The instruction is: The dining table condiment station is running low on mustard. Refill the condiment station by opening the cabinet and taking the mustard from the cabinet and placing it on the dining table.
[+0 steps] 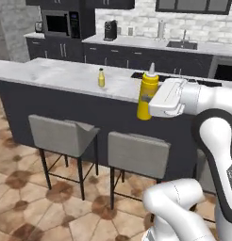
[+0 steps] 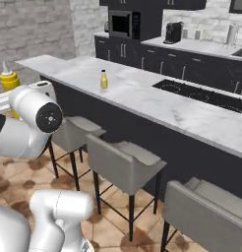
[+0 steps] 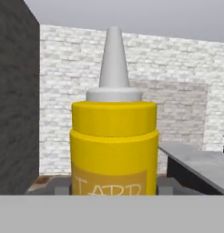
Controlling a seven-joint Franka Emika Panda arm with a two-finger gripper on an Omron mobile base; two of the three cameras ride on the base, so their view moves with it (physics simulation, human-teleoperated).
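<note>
The gripper [image 1: 145, 101] is clamped on the mustard [image 1: 147, 94], upright, its label reading "TARD" [image 3: 109, 187]

— Where's the mustard [image 1: 147, 95]?
— Upright in the air before the dining table's [image 1: 56, 74] dark side, yellow body, pale grey cone nozzle up.
— And the table?
— Long, white-veined marble top.

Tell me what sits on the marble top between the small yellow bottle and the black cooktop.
Nothing: bare marble lies between the small bottle and the cooktop, seen in the right base view.
</note>
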